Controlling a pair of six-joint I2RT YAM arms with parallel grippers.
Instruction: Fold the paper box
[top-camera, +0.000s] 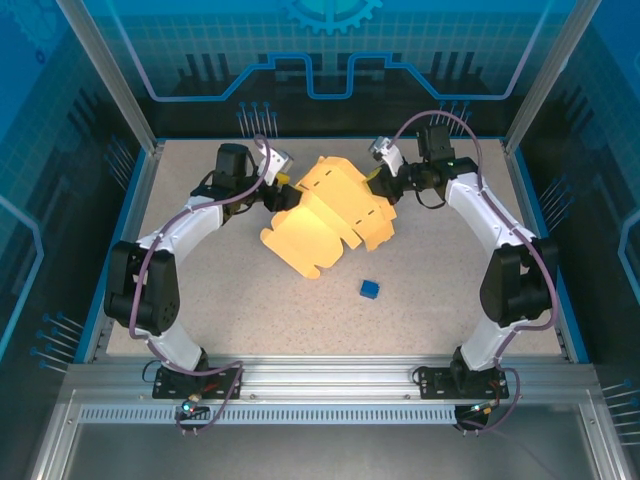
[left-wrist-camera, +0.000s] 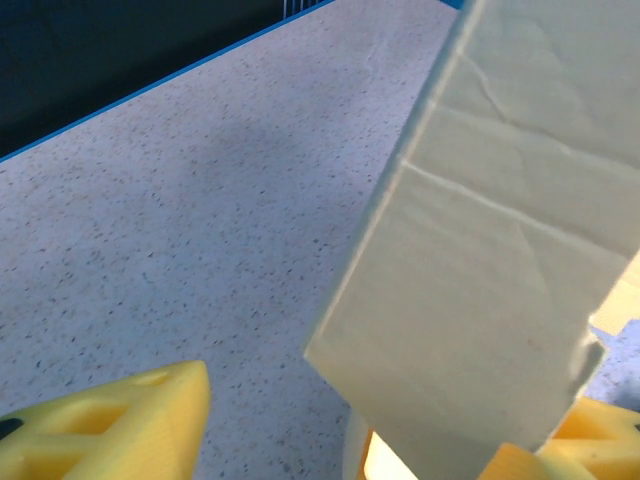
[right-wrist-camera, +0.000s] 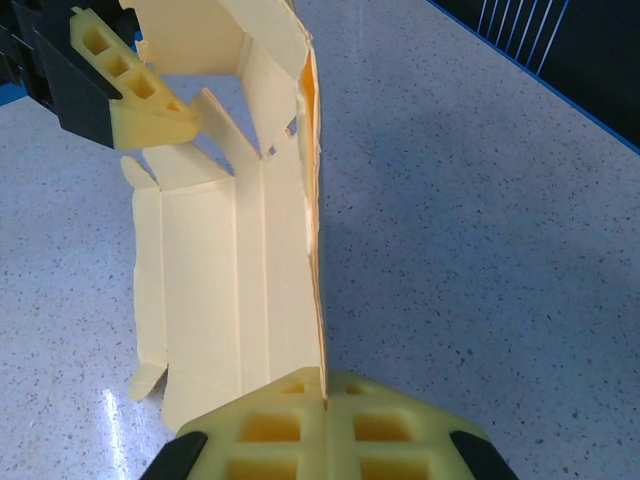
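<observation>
While the paper box (top-camera: 325, 220) lies half-folded mid-table in the top view, the left gripper (top-camera: 283, 180) and right gripper (top-camera: 380, 180) flank its far end. In the left wrist view, the jaws stand apart, with a pale panel rising between them. In the right wrist view, the 2 fingers (right-wrist-camera: 270, 435) are closed, pinching the sheet's edge.

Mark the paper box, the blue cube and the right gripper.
paper box (top-camera: 325, 220), top external view, its central panel.
blue cube (top-camera: 370, 289), top external view, its top face.
right gripper (right-wrist-camera: 323, 385), right wrist view, between its fingertips.
</observation>
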